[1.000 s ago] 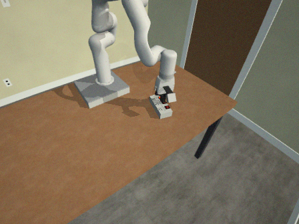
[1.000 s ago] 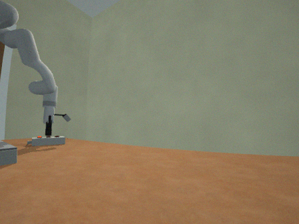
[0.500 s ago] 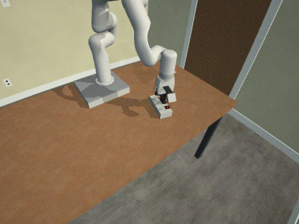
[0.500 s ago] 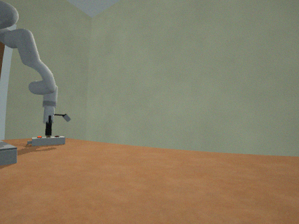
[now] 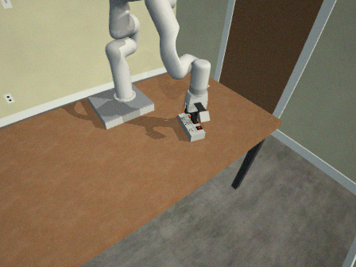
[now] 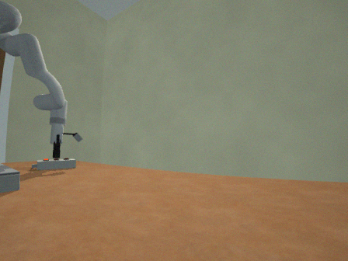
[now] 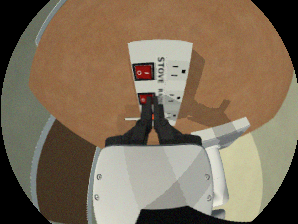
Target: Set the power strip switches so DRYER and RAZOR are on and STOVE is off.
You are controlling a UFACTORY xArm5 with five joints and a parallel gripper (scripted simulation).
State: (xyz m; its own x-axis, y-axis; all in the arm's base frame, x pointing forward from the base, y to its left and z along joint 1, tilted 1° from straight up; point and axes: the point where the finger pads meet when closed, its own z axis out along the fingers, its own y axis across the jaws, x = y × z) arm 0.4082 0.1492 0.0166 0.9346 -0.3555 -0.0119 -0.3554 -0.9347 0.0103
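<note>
A grey-white power strip (image 5: pixel 191 126) lies flat on the brown table near its far right edge. It also shows in the exterior view (image 6: pixel 56 164) and the wrist view (image 7: pixel 158 82). Its end switch (image 7: pixel 143 71), labelled STOVE, is dull red, unlit. The middle switch (image 7: pixel 143 100) is red too and sits right at my fingertips. My gripper (image 7: pixel 152 103) is shut and empty, pointing straight down, its tips touching or just above the middle switch. The third switch is mostly hidden under my gripper in the wrist view. In the exterior view my fingers (image 6: pixel 57 151) stand upright on the strip.
The arm's grey base plate (image 5: pixel 120 106) stands on the table behind and left of the strip. The table's right edge (image 5: pixel 274 119) is close to the strip. A dark door (image 5: pixel 270 48) stands beyond that edge.
</note>
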